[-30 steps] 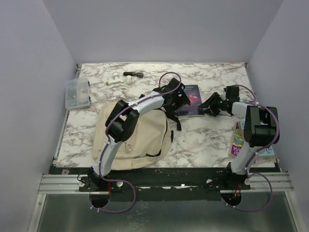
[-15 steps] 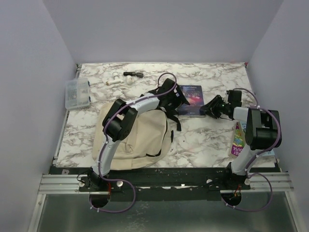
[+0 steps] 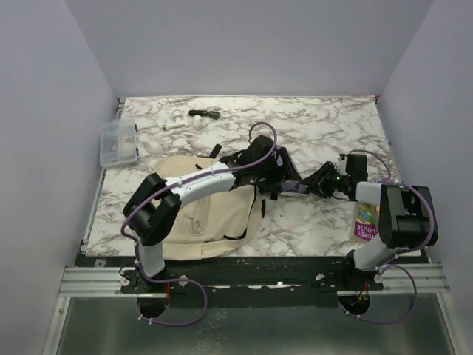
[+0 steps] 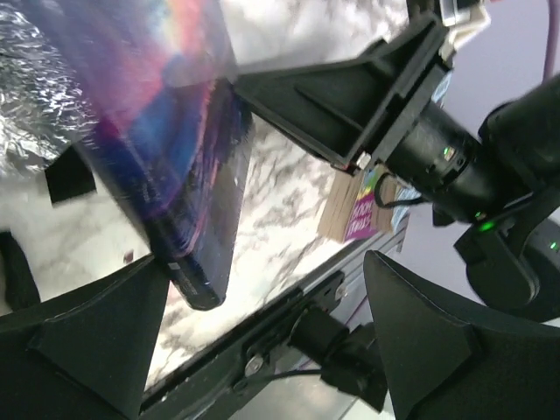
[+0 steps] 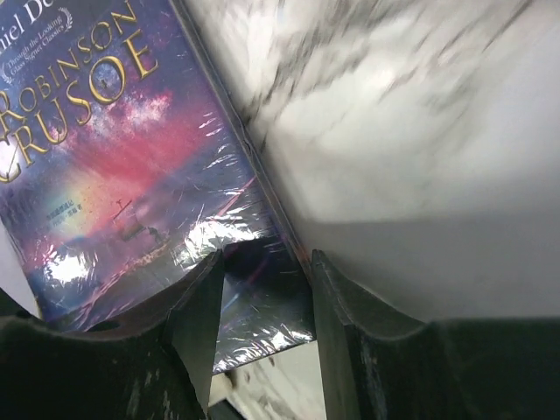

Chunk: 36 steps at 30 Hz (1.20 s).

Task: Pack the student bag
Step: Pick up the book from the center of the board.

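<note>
Moved since the earlier frame: book (image 4: 166, 149), shrink-wrapped, titled "Robinson Crusoe", formerly flat on the desk (image 3: 332, 118) beyond the student bag's far-right corner, is now raised and tilted just off the bag's right edge. Both arms have come in with it. Student bag (image 3: 211, 222): beige canvas, slumped on the desk in front of the left arm's base, with that arm lying across its top. Whether its mouth is unzipped cannot be told. Right gripper (image 5: 267, 258): narrowed onto one edge of the book, carrying it. Left gripper (image 4: 267, 262): spread wide, holding nothing, with the book's lower corner hanging between its fingers. Second book (image 3: 366, 214): flat, well to the right of the bag. Clear plastic box (image 3: 118, 143): beyond the bag's far-left corner. Hazards, judged:
- The grip is a thin bite on slick film, so the book may pivot or slide out under its own weight.
- The two grippers stand very near each other, so a small misjudged move could knock them together or jar the book loose.
- The black straps at the bag's right edge may snag a finger.
- A closed or collapsed opening would stop the book at the canvas.
</note>
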Tool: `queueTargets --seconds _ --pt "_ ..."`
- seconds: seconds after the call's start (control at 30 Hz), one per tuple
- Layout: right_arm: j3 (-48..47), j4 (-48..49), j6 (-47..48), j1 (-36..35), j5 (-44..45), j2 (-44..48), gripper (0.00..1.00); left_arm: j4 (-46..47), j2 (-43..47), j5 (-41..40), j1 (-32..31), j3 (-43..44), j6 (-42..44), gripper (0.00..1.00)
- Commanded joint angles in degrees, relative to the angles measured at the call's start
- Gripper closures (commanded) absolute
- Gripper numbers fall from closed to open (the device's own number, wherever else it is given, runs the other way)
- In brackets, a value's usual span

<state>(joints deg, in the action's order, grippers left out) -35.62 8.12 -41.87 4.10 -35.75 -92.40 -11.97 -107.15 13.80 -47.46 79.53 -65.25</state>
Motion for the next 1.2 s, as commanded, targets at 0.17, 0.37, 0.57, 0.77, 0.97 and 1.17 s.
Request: queueTargets --seconds 0.17,0.37,0.57,0.77,0.97,1.17 --pt "10.28 4.34 -7.38 -7.44 -12.05 8.49 0.57 4.95 9.97 -10.1 -8.87 -12.06 -1.18 0.08" --pt "10.48 3.04 -7.27 -7.52 -11.8 10.67 0.57 -2.0 10.62 -17.38 -8.88 -9.45 0.04 0.14" --pt "10.38 2.16 -6.23 -7.5 -10.93 10.58 0.57 -5.02 9.9 -18.49 -8.79 -7.37 0.28 0.32" --pt "10.7 2.52 -5.81 -7.47 -11.35 9.97 0.57 -7.13 10.19 -20.74 -8.44 -7.05 0.61 0.68" --pt "5.89 -7.18 1.04 -7.49 -7.36 13.25 0.55 -9.19 12.07 -21.68 -8.01 -4.56 5.79 0.91" --pt "-1.53 -18.43 7.64 -7.53 0.21 20.99 0.35 -9.34 16.8 -16.34 -5.72 -3.72 14.08 1.0"
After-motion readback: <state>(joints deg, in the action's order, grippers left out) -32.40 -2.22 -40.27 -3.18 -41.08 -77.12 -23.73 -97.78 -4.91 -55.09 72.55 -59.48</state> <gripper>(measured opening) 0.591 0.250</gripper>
